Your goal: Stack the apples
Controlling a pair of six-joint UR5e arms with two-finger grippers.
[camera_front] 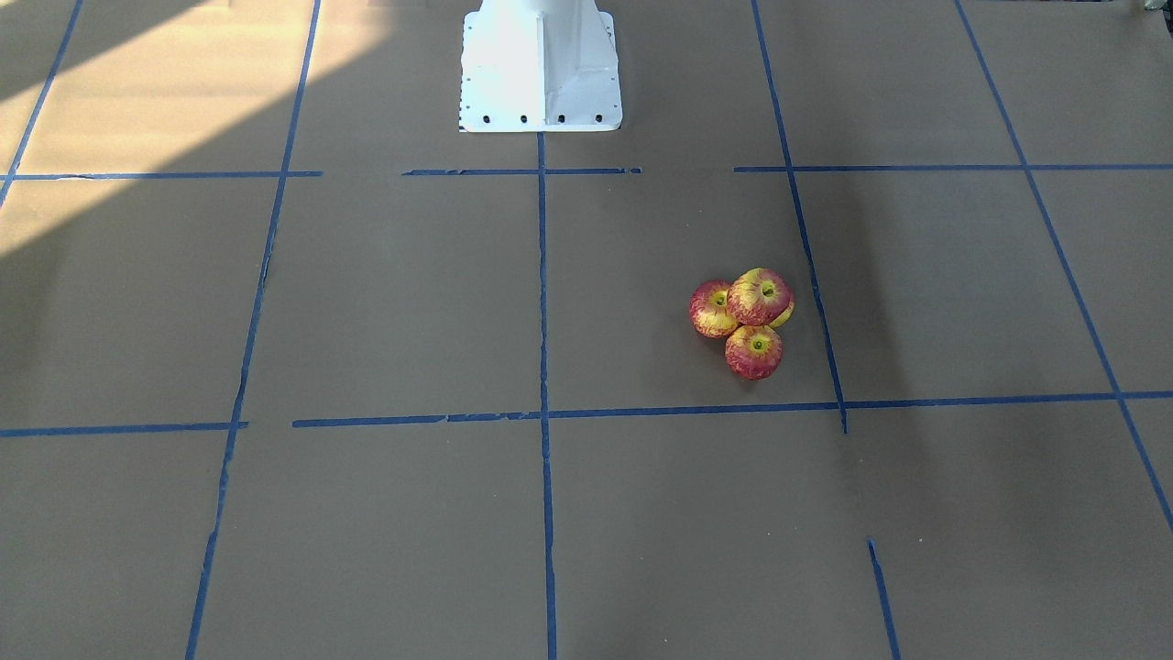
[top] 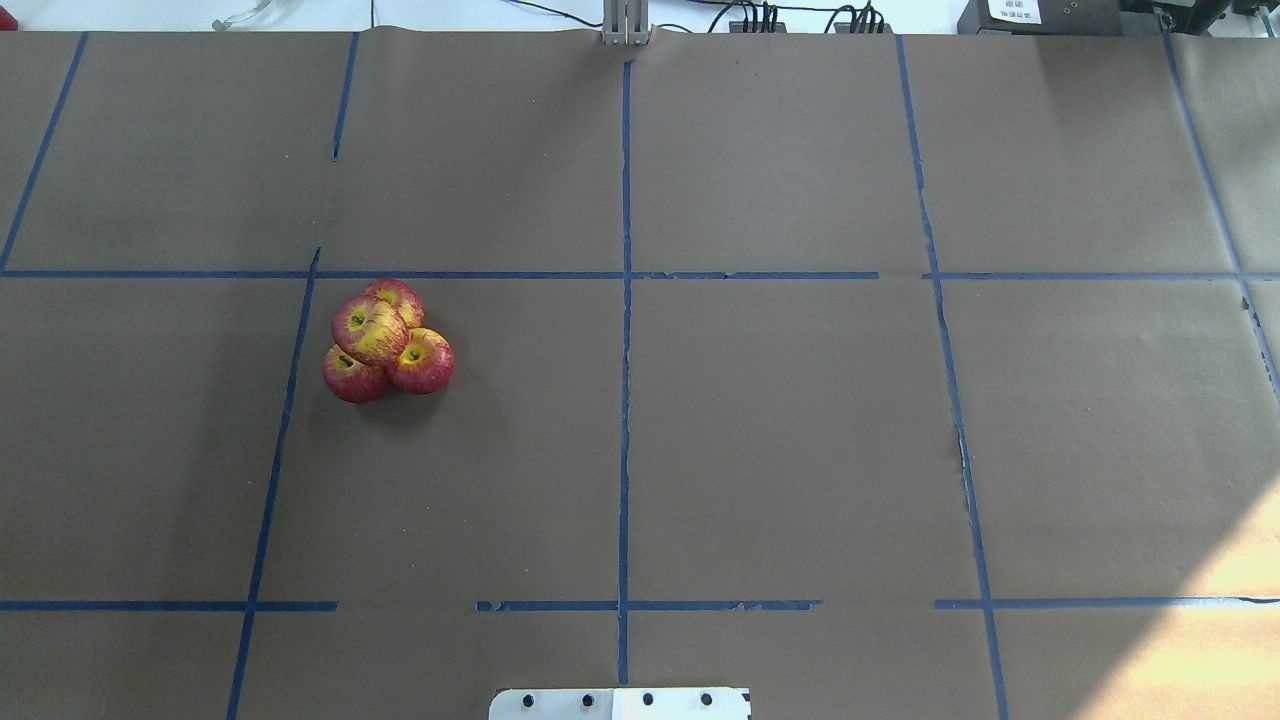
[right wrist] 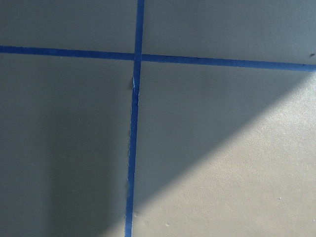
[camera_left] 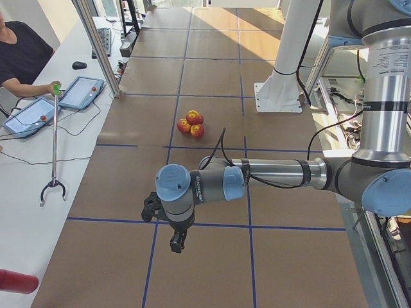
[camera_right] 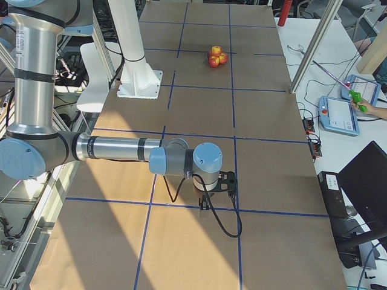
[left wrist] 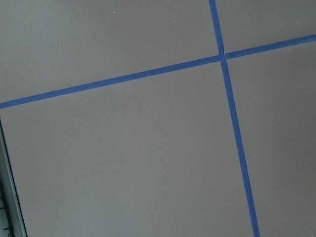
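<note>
Four apples (top: 385, 340) in the overhead view, and we have a pile: three touch in a triangle on the tabletop (top: 780, 430), in its left half, with the fourth sitting on top of them, dimple up.

From the front-facing camera we see the same pile on the view's right. It lies just beside a line of blue tape (camera_front: 542, 367) (the fourth apple barely peeks out from behind), well apart from the white base (camera_front: 539, 69).

From the table's left end, the left claw (camera_left: 176, 244) hangs pointing down over the tape, well apart from the fruit. We cannot tell whether it is spread or pressed together.

From the right end, the right claw (camera_right: 204, 204) also points down, far from the pile, and again we cannot tell its state.

Both wrist cameras show us brown tabletop and crossing tape.
</note>
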